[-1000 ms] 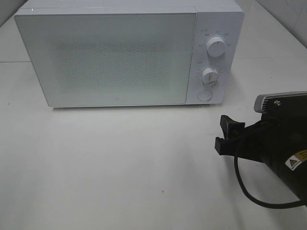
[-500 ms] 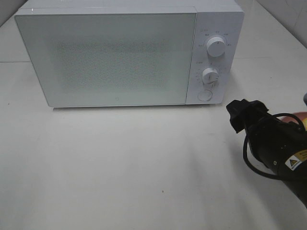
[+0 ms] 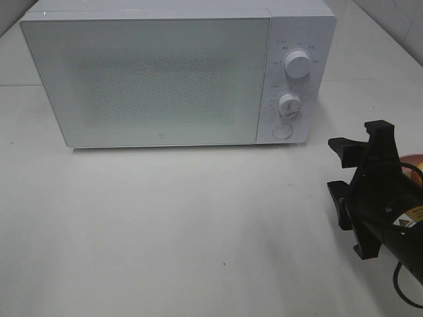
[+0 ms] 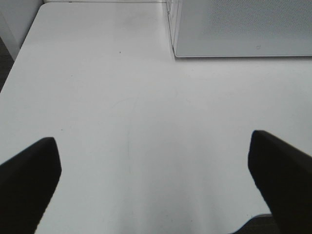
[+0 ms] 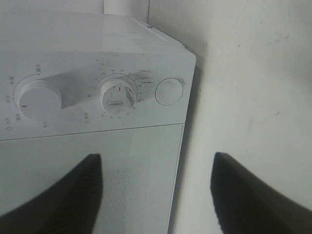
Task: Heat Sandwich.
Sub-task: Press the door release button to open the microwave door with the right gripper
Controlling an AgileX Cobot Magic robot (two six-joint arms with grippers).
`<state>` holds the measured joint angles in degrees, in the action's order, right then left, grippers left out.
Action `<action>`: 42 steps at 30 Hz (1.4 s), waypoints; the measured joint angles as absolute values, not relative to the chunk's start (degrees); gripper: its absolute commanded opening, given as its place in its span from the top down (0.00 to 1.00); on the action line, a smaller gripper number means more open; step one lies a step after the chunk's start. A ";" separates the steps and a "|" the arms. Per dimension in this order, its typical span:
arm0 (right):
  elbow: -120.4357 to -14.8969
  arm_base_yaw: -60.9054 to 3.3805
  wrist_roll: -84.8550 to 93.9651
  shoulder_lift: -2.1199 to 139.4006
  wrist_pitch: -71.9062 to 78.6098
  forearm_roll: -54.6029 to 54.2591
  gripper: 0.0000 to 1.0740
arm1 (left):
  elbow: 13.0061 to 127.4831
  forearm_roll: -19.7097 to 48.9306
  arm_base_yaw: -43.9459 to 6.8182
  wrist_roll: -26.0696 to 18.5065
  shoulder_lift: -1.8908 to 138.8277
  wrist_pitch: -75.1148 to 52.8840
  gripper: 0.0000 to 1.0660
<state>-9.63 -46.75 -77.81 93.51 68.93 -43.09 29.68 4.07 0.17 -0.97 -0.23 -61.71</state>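
Tabletop (image 3: 165,224) (matte white) bears the closed microwave (image 3: 152,79); left tool (image 4: 153,144) and right tool (image 3: 337,166) both gape, released.

**A:** Where can we pass?

**B:** Across the white table (image 3: 165,224) in front of the microwave (image 3: 297,26), and along its left side.

**A:** What obstructs us?

**B:** The shut door (image 3: 145,79) seals the cavity. The right gripper (image 3: 344,173), jaws apart, stands near the dials (image 3: 291,105), and a pink plate (image 3: 414,158) lies partly hidden behind it.
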 measured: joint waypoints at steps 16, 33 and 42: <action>-9.63 -46.75 -85.26 93.51 68.81 -43.26 1.00 | 29.68 4.07 0.17 -0.97 -0.23 -61.71 0.06; -11.63 -46.12 -84.97 95.74 66.46 -43.66 1.00 | 29.68 4.07 0.17 -0.97 -0.23 -61.71 0.06; -16.21 -41.20 -85.49 100.44 63.94 -37.59 1.00 | 29.68 4.07 0.17 -0.97 -0.23 -61.71 0.06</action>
<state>-16.21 -41.20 -85.49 100.44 63.94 -37.59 29.68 4.07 0.17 -0.97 -0.23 -61.71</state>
